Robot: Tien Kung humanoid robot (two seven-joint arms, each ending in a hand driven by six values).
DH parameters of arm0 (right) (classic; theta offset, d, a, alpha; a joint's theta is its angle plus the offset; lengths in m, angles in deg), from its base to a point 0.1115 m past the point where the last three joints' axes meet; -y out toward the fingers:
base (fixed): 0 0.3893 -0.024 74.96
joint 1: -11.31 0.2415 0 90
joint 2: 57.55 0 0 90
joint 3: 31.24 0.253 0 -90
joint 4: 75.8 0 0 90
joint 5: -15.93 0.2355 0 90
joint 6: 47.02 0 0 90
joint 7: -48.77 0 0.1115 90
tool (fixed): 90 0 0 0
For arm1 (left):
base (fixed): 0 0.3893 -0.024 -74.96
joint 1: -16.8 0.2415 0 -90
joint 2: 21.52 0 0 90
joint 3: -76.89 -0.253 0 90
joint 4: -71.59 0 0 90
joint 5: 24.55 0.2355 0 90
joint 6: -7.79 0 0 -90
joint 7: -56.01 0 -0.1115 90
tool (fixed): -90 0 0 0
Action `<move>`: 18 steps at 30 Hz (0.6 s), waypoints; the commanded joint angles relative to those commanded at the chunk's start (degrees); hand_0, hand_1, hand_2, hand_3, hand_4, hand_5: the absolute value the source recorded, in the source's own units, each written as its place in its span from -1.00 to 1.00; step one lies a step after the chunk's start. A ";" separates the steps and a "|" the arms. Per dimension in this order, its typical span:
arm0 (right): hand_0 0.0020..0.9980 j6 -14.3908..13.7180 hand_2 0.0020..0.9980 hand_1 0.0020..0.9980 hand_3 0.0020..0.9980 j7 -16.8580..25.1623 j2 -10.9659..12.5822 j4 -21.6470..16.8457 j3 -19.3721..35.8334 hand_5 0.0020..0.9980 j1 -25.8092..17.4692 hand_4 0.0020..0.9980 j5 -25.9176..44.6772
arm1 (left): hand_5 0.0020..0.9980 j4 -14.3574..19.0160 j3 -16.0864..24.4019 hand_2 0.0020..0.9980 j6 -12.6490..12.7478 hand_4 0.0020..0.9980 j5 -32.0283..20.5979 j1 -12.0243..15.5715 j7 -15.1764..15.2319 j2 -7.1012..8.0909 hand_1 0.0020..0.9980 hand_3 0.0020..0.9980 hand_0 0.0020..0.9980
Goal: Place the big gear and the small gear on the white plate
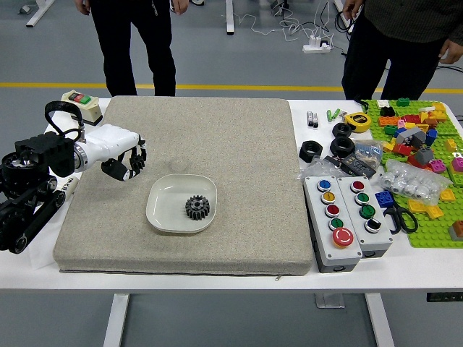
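The white plate (165, 204) lies on the grey mat, and one dark toothed gear (197, 207) rests in its right half. Whether this is the big or the small gear cannot be told. My left hand (135, 163), white-backed with black digits, hovers over the mat's left part, up and left of the plate and apart from it. Anything it might hold cannot be made out. No second gear is distinguishable. My right arm is out of view.
The grey mat (246, 144) covers the table's middle. Button boxes (332, 220), black rings, scissors (401, 217) and bricks on green baseplates stand at the right; a beige switch box (82, 107) is back left. Two people stand beyond the far edge, hands off the table.
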State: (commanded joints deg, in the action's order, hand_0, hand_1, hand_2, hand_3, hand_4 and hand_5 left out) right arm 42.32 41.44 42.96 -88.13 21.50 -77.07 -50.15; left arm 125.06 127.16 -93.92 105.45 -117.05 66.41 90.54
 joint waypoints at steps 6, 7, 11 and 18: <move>0.53 0.00 0.68 0.58 0.65 0.02 -0.01 0.00 0.20 0.61 0.01 1.00 -0.14 | -1.00 6.53 -2.21 -0.11 -1.37 -0.09 0.00 1.42 -0.82 0.66 -0.25 0.02 -0.50; 0.53 -0.01 0.68 0.58 0.65 0.03 -0.01 0.00 0.30 0.61 0.01 1.00 -0.22 | -1.00 7.88 -2.76 -0.11 -1.52 -0.09 0.00 1.70 -0.95 0.76 -0.25 0.02 -0.50; 0.53 0.02 0.68 0.58 0.65 0.01 0.02 0.02 0.41 0.60 0.05 1.00 -0.35 | -1.00 10.79 -4.18 -0.09 -1.86 -0.02 0.00 2.35 -1.28 0.94 -0.24 0.05 -0.50; 0.52 0.03 0.68 0.58 0.65 0.00 0.04 0.03 0.49 0.60 0.03 1.00 -0.37 | -1.00 12.45 -6.20 -0.09 -2.01 -0.03 0.00 3.13 -1.27 1.16 -0.23 0.04 -0.50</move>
State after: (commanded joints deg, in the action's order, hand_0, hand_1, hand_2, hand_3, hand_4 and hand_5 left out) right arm 42.35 41.43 43.00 -88.09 21.98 -77.05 -50.52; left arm 137.51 120.96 -95.93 105.45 -113.92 65.14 91.69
